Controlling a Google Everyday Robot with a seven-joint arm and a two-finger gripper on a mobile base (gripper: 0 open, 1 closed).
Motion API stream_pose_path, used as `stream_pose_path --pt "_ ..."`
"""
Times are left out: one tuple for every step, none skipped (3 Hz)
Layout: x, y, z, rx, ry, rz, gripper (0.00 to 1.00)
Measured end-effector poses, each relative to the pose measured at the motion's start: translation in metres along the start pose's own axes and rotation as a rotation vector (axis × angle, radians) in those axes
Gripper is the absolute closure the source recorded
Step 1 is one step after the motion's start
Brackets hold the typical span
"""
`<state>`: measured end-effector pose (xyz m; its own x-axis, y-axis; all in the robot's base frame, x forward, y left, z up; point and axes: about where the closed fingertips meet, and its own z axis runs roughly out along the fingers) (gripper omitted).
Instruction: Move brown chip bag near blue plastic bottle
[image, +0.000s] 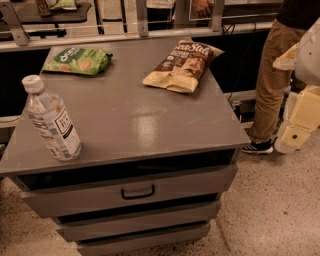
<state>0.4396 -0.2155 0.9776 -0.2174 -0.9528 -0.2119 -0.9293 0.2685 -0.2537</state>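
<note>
The brown chip bag (182, 64) lies flat at the far right of the grey cabinet top (145, 120), its dark brown end towards the back and its cream end towards the front. The blue plastic bottle (52, 122) stands upright at the front left corner, with a white cap and a white-and-blue label. The two are far apart, on a diagonal across the top. My gripper (295, 127) hangs at the right edge of the view, off the cabinet and level with its front right corner. It is well clear of the bag and holds nothing that I can see.
A green snack bag (77, 60) lies at the back left of the top. The cabinet has drawers (137, 192) below. A person in tan trousers (272, 80) stands to the right, close to my arm. A rail (140, 35) runs behind the cabinet.
</note>
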Motion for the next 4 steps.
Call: stream_pose_path --pt "-0.009 -0.008 0.005 0.011 -0.013 -0.008 0.0" --pt "-0.02 -0.03 0.026 0.046 -0.073 0.001 0.0" --pt "-0.037 -0.077 0.054 0.126 -0.181 0.042 0.0" --pt "-0.057 -0.131 0.082 0.201 -0.318 0.115 0.0"
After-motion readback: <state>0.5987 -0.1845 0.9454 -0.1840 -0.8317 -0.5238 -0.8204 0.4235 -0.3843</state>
